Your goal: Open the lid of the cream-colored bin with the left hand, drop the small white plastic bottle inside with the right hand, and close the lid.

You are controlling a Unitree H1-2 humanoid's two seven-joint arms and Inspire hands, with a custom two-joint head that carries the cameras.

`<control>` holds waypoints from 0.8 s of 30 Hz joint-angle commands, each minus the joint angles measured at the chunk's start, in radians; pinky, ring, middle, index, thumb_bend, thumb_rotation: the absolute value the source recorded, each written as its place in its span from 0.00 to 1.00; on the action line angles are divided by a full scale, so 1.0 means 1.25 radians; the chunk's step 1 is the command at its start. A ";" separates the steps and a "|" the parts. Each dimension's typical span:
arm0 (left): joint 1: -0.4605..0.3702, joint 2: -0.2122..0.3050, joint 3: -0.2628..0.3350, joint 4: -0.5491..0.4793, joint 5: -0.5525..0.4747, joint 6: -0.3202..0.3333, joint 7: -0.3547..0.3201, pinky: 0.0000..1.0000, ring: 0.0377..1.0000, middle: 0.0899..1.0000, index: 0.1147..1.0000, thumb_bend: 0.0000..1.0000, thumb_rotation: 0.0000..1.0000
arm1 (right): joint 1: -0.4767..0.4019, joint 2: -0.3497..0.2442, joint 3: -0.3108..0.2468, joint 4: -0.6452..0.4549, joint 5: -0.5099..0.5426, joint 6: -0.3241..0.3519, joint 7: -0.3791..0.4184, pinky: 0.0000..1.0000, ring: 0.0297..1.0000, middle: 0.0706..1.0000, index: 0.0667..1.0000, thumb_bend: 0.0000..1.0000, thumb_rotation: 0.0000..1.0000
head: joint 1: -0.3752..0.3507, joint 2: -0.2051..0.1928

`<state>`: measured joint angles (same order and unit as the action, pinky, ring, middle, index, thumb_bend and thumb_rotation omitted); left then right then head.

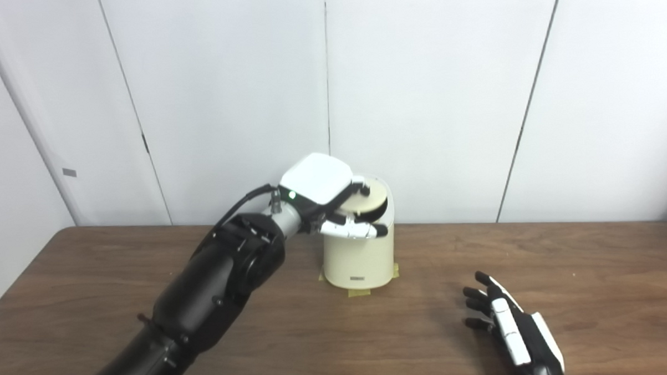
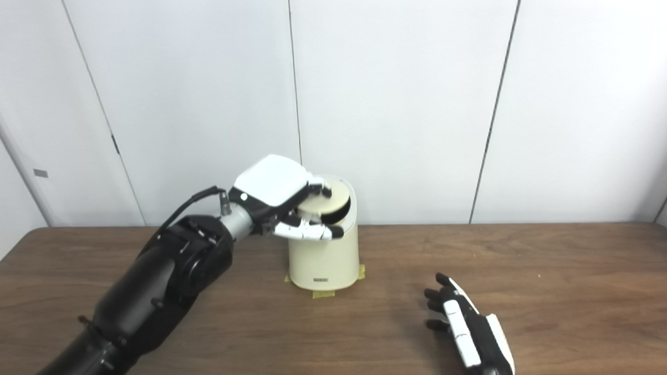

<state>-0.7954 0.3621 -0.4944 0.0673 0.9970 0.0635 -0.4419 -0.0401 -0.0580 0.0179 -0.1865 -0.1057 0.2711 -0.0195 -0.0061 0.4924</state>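
Note:
The cream-colored bin [image 1: 359, 261] stands on the brown table, near the wall. Its round lid [image 1: 374, 199] is tilted up, with a dark gap showing under its right edge. My left hand [image 1: 334, 201] is at the bin's top and closed on the lid, some fingers [image 1: 352, 229] below its front edge and one above it. My right hand [image 1: 507, 326] rests low over the table at the lower right, fingers spread, holding nothing. No small white bottle shows in either view.
Yellow tape tabs [image 1: 359, 291] mark the bin's base on the table [image 1: 535, 258]. White wall panels rise just behind the bin. My left forearm [image 1: 215, 291] crosses the table's left half.

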 commanded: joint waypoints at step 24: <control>0.033 -0.006 -0.028 0.080 0.047 -0.011 0.009 0.98 0.91 0.86 0.82 0.65 1.00 | -0.004 -0.015 -0.012 -0.088 -0.003 0.071 0.014 0.76 0.85 0.81 0.89 0.54 1.00 | -0.015 0.032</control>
<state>-0.7423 0.3531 -0.5098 0.1110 1.0312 0.0344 -0.3878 -0.0225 -0.0702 0.0066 -0.2611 -0.1054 0.3667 -0.0048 -0.0215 0.5292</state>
